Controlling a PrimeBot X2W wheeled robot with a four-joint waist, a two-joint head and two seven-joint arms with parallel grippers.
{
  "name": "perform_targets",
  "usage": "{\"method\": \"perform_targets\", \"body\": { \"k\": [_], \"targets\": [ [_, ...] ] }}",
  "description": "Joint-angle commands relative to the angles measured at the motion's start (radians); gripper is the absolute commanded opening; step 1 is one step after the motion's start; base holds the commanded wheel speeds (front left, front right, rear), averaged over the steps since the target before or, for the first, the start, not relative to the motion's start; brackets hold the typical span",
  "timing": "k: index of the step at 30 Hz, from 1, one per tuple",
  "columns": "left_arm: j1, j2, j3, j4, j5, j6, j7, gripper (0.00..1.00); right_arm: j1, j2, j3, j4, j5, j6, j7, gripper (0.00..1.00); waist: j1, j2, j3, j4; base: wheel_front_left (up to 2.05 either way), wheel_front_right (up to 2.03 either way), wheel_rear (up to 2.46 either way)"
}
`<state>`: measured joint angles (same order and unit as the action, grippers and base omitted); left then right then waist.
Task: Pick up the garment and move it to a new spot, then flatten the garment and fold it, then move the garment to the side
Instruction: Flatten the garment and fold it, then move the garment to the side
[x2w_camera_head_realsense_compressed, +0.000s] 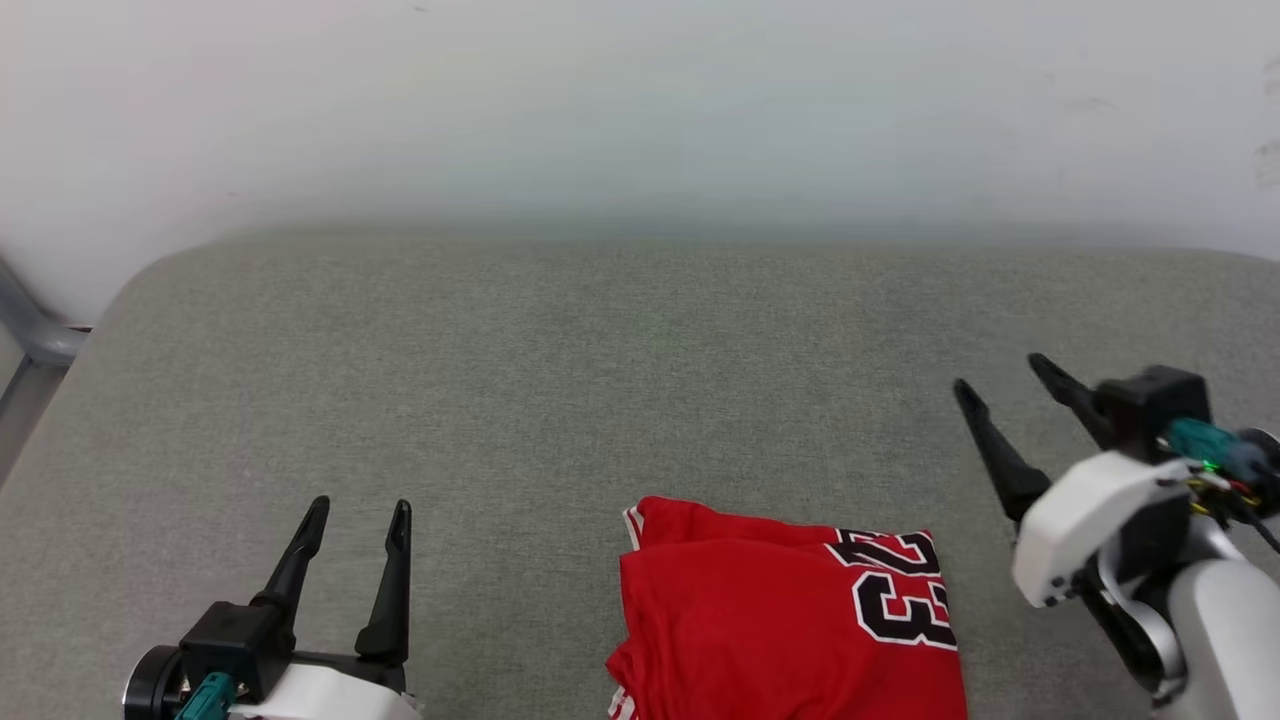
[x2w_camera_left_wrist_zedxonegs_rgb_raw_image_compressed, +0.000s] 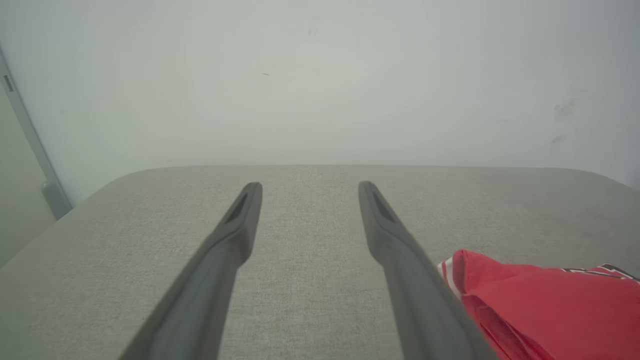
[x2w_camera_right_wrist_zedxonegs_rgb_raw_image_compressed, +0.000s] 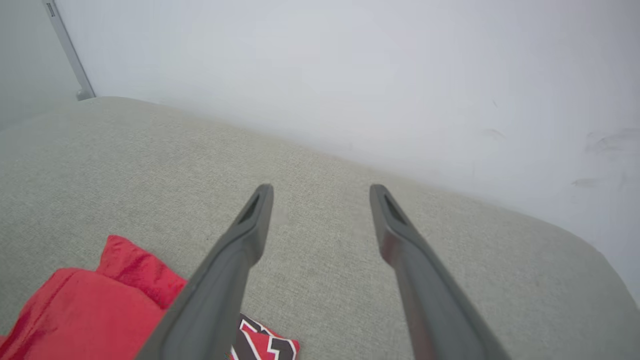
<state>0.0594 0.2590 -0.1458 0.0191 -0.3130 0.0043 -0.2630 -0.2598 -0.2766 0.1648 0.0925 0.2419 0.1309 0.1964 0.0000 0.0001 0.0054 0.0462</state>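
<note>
Garment (x2w_camera_head_realsense_compressed: 760, 620) is seen folded into a compact red block at the near edge of the grey cushion (x2w_camera_head_realsense_compressed: 560, 380), between the two pincers and touched by neither. Left pincer (x2w_camera_head_realsense_compressed: 361, 505) is held wide and empty, well to the block's left. Right pincer (x2w_camera_head_realsense_compressed: 998, 372) is likewise spread wide and empty, just past the block's right end. Fold is judged done, so the shift to the side is taken as the step in hand. A grip through all layers at one edge would be needed, or the stack could be pulled open. Striped trim (x2w_camera_head_realsense_compressed: 632, 525) is at the far-left corner, and numerals (x2w_camera_head_realsense_compressed: 900, 590) lie face up at the right end. Long axis appears left-right, though the near part is cut off.
</note>
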Motion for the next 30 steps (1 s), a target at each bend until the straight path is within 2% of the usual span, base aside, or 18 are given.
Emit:
{"method": "perform_targets", "body": {
  "k": [1, 5, 12, 21, 26, 30],
  "targets": [
    [-0.008, -0.005, 0.005, -0.003, 0.003, -0.004, -0.002, 1.00, 0.024, -0.003, -0.013, -0.010, -0.013, -0.001, -0.020, 1.00, 0.0000, -0.0001, 0.002, -0.004, 0.00, 0.00, 0.00],
    [-0.008, -0.016, 0.009, -0.006, 0.010, -0.016, -0.002, 1.00, 0.093, 0.016, -0.132, -0.039, -0.024, -0.001, -0.100, 1.00, 0.0000, -0.0001, 0.006, -0.012, 0.00, 0.00, 0.00],
    [-0.004, -0.042, 0.016, -0.011, 0.012, -0.042, -0.002, 1.00, 0.229, 0.086, -0.239, -0.109, -0.071, -0.001, -0.212, 1.00, 0.0000, -0.0001, 0.015, -0.019, 0.00, 0.00, 0.00],
    [0.006, -0.075, 0.039, -0.012, 0.004, -0.085, -0.002, 1.00, 0.303, 0.169, -0.262, -0.153, -0.105, -0.001, -0.268, 1.00, 0.0000, -0.0001, 0.018, -0.021, 0.00, 0.00, 0.00],
    [0.003, -0.081, 0.043, -0.010, 0.022, -0.099, -0.002, 1.00, 0.312, 0.180, -0.261, -0.145, -0.106, -0.001, -0.262, 1.00, 0.0000, -0.0001, 0.013, -0.018, 0.00, 0.00, 0.00],
    [0.003, -0.085, 0.045, -0.008, 0.035, -0.106, -0.002, 1.00, 0.316, 0.176, -0.253, -0.138, -0.077, -0.001, -0.214, 1.00, 0.0000, -0.0001, 0.014, -0.013, 0.00, 0.00, 0.00]
  ]
}}
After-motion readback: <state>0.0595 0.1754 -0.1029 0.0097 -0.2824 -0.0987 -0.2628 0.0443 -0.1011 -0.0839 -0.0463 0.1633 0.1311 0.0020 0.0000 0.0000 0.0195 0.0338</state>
